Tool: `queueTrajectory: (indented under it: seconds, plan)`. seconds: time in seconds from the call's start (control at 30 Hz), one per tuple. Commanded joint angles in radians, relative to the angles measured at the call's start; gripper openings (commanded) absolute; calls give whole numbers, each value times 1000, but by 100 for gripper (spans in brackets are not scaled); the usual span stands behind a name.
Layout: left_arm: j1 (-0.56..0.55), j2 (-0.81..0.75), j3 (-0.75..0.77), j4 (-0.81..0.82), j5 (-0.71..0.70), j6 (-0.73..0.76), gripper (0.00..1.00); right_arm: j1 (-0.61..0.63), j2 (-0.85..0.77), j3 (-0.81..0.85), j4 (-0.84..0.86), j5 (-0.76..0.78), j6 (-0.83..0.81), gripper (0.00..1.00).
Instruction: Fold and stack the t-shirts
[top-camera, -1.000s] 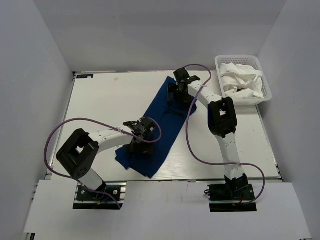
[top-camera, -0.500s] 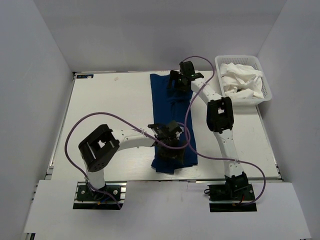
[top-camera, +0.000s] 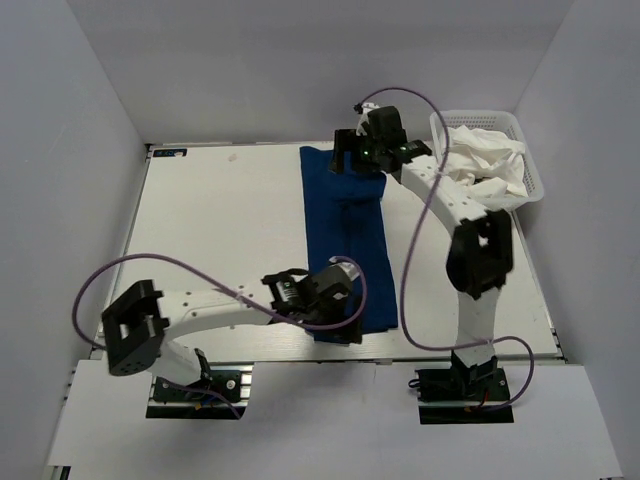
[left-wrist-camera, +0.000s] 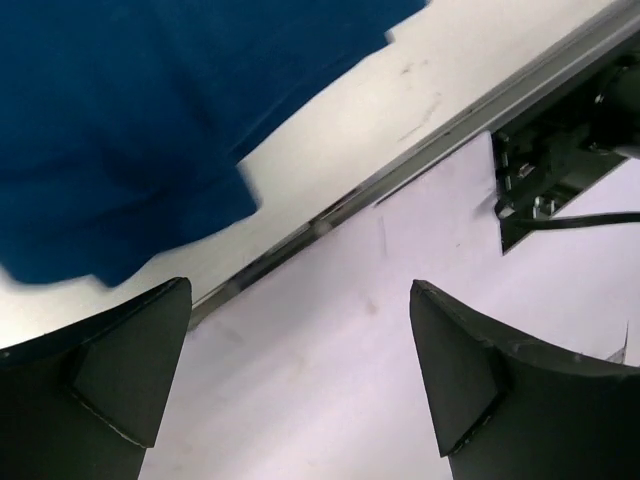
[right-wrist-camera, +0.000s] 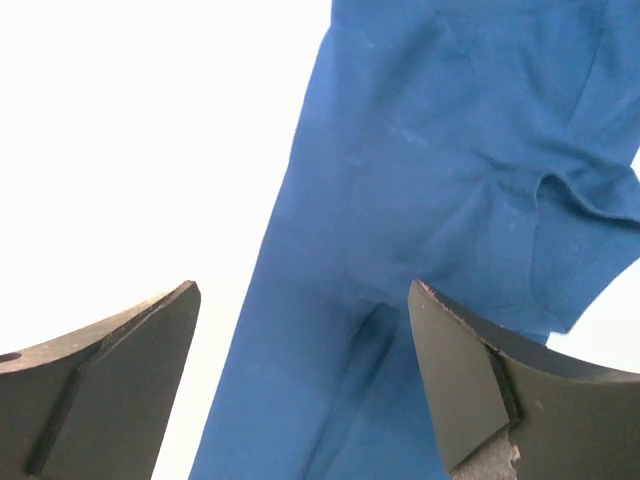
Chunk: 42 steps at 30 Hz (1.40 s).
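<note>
The dark navy t-shirt (top-camera: 345, 230) lies flat as a long narrow strip running from the far edge of the table to its near edge. My left gripper (top-camera: 338, 280) hovers over the strip's near end, open and empty. In the left wrist view the navy t-shirt (left-wrist-camera: 120, 120) lies past the left gripper (left-wrist-camera: 300, 380). My right gripper (top-camera: 347, 160) is above the far end, open, with the navy t-shirt (right-wrist-camera: 430, 150) below the right gripper (right-wrist-camera: 300, 385) and nothing held. The white t-shirt (top-camera: 485, 160) sits crumpled in the basket.
A white lattice basket (top-camera: 532, 192) stands at the table's far right corner. The table's near metal edge (left-wrist-camera: 330, 205) and the white board (left-wrist-camera: 330, 330) in front of it show under the left gripper. The right arm's base (left-wrist-camera: 570, 150) is nearby.
The navy shirt swung from a diagonal lie to a straight strip. The left gripper drew back to the strip's near end. The right gripper rose at the far end.
</note>
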Motion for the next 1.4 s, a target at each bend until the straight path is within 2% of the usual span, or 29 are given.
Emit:
queueTrajectory:
  seconds: [0.0, 0.07, 0.1, 0.17, 0.2, 0.27, 0.3, 0.4, 0.5, 0.57, 0.63, 0.67, 0.73, 0.83, 0.87, 0.9, 0.97, 1.0, 1.07, 1.13, 1.23, 1.27, 1.33, 1.37]
  plan:
    - [-3, -168, -122, -47, -122, -77, 99, -2, -225, -208, 37, 103, 6, 90]
    - [-3, -239, -177, -57, -167, -141, 99, -3, -383, -472, 114, 143, 72, 90]
    - [8, -273, -243, -58, -184, -163, 99, -3, -465, -538, 133, 152, 89, 90]
    - [20, -360, -315, -9, -204, -186, 99, 1, -543, -776, 170, 186, 182, 90]
    - [29, -377, -356, 8, -216, -186, 99, -2, -654, -835, 190, 182, 210, 90]
    - [30, -387, -369, 47, -236, -186, 99, 1, -727, -1033, 208, 168, 274, 90]
    - [30, -376, -381, 47, -236, -186, 99, 3, -823, -1075, 205, 121, 293, 90]
    - [30, -330, -404, 93, -259, -177, 99, 12, -963, -1274, 184, 82, 348, 90]
    - [56, -273, -435, 174, -250, -164, 98, 24, -1049, -1359, 91, 34, 342, 90]
    - [68, -252, -435, 199, -250, -154, 90, 37, -1086, -1411, 55, 34, 339, 90]
    - [80, -241, -444, 231, -250, -134, 88, 40, -1130, -1466, 2, 40, 344, 90]
    - [80, -241, -456, 261, -235, -134, 83, 41, -1137, -1498, 0, 24, 345, 90]
    - [91, -241, -466, 292, -219, -111, 81, 40, -1146, -1538, 7, -30, 344, 90]
    - [102, -232, -475, 340, -182, -86, 72, 49, -1134, -1557, -8, -61, 347, 90]
    - [102, -215, -484, 355, -166, -71, 64, 55, -1132, -1573, -6, -64, 350, 90]
    - [102, -203, -484, 355, -146, -71, 60, 54, -1123, -1577, 1, -65, 347, 90]
    - [102, -180, -473, 355, -72, -55, 52, 60, -1106, -1577, 0, -84, 353, 84]
    - [102, -169, -473, 355, -58, -55, 43, 61, -1100, -1577, -3, -90, 356, 81]
    - [102, -151, -473, 346, -37, -55, 37, 70, -1082, -1575, -9, -107, 353, 73]
    - [102, -150, -473, 337, -37, -68, 22, 78, -1078, -1580, -5, -111, 356, 63]
    - [102, -150, -463, 326, -37, -77, 2, 86, -1072, -1577, -2, -115, 362, 36]
    - [102, -150, -463, 326, -37, -86, 0, 86, -1072, -1578, 10, -115, 365, 24]
    - [102, -150, -452, 326, -37, -86, 0, 86, -1077, -1571, 18, -107, 362, 12]
    - [102, -160, -441, 326, -37, -86, 0, 89, -1084, -1569, 26, -102, 362, 0]
